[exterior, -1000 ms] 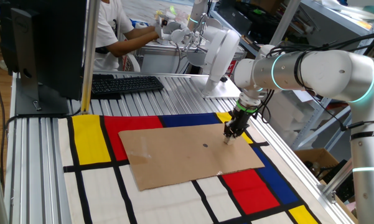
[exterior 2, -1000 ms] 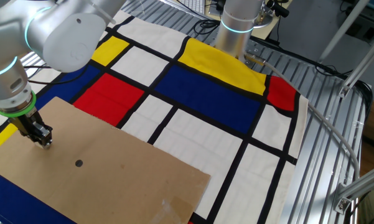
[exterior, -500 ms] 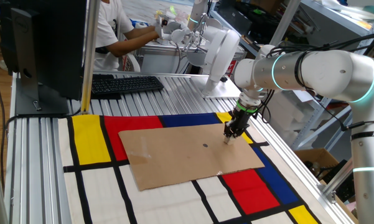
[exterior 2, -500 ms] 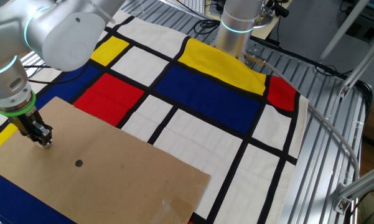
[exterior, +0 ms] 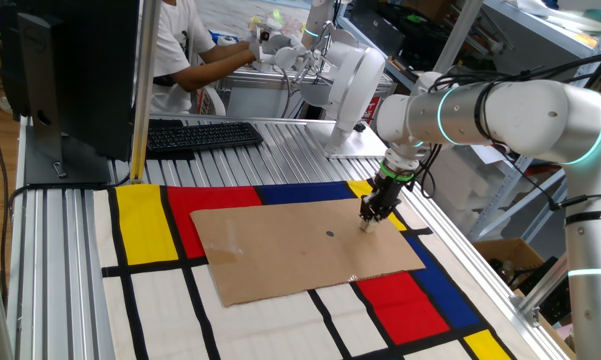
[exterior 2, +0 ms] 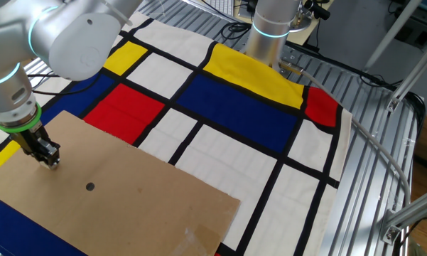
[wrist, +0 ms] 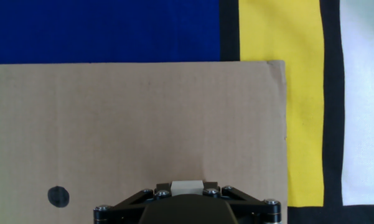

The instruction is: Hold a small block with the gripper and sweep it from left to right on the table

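An aluminium-slatted desk (exterior: 280,135) fills most of one fixed view, with a mat (exterior 2: 227,107) of white, red, yellow and blue rectangles divided by black lines spread over it. A brown cardboard sheet (exterior: 290,250) lies on the mat at mid-frame, marked with a small dark dot (exterior 2: 90,187). At the upper left of that view stand a dark monitor (exterior: 70,70) and a black keyboard (exterior: 202,134), and a person in a white shirt (exterior: 180,50) works at the top. The bulky silver-white arm (exterior: 500,115) reaches in from the right edge and bends down so that the gripper (exterior: 368,219) points straight down at the cardboard's right side. The gripper is clenched on the small block (wrist: 187,186), which shows pale between its jaws at the hand view's bottom centre.
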